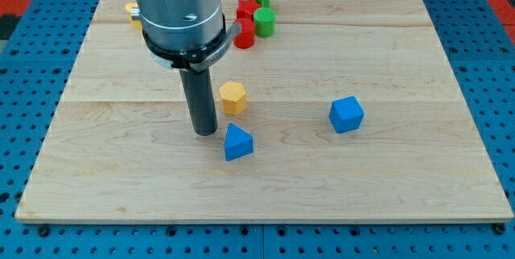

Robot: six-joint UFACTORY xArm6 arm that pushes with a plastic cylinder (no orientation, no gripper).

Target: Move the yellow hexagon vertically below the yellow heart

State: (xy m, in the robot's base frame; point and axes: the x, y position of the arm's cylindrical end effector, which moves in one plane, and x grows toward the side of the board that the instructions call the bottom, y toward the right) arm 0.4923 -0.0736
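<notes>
There is no pincer on this arm, so nothing opens, closes or is held; the work is done by my tip (pixel 205 131), the lower end of the dark rod, which meets the surface (pixel 386 170) a little left of the middle of the board. Just to its right and slightly toward the top edge sits the yellow hexagon (pixel 232 97), close to the rod; whether they touch I cannot tell. Just to the right of my tip and a shade nearer the bottom edge lies the blue triangular block (pixel 238 142).

The yellow heart (pixel 133 14) shows only as a yellow sliver near the top left corner, mostly hidden behind the arm's grey body, so its shape cannot be confirmed. A red and green cluster (pixel 254 18) sits by the top edge and a blue cube (pixel 347 114) lies right of centre.

The hexagon must end straight below the heart, so it has to travel toward the left edge. I judge my tip is on the wrong side for that. Best to go round the hexagon to its right face, keeping clear of the blue triangular block, then push slowly left through its centre so that it does not spin off.
</notes>
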